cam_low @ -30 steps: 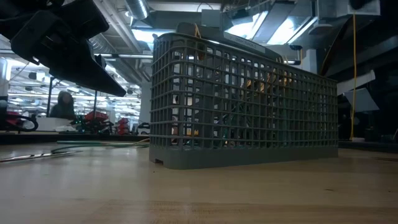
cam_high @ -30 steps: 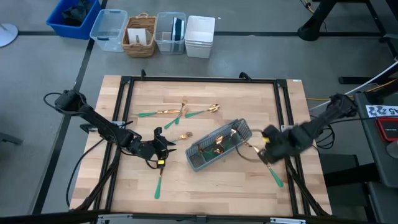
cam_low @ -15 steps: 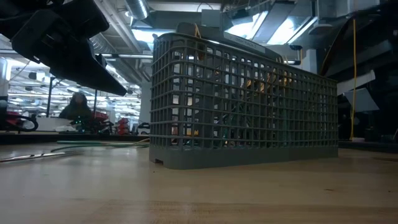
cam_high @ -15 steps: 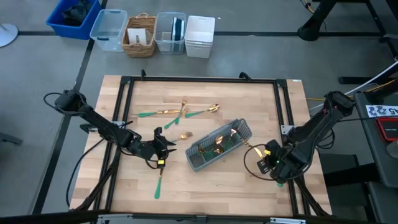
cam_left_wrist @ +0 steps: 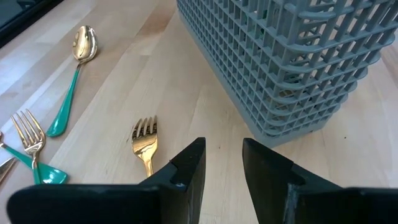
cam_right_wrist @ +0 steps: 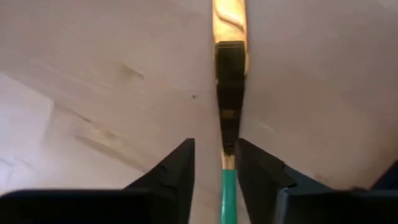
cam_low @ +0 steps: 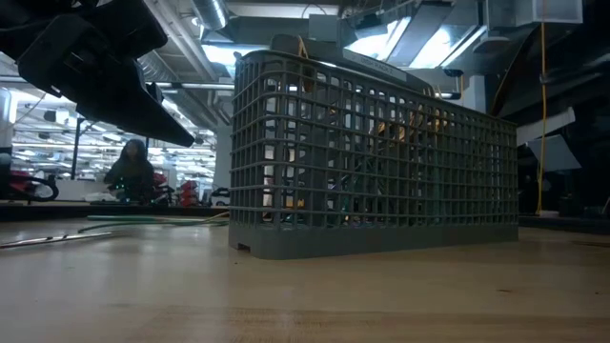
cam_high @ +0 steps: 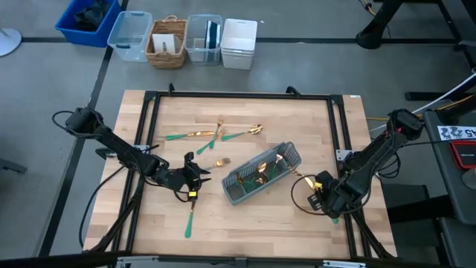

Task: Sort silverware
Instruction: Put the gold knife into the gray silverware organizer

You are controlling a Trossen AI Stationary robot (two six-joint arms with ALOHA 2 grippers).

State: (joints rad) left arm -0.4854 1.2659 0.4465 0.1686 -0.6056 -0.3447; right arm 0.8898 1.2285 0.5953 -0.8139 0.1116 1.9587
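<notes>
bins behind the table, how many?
5, in a row on the floor past the table's far edge: blue bin, clear tub, wicker basket, clear bin, white bin.

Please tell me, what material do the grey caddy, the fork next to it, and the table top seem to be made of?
The caddy looks like matte moulded plastic: a uniform grey grid with no shine. The fork has a polished gold-coloured head that mirrors light, probably metal. The table top looks like light wood, with visible grain and joined strips.
</notes>
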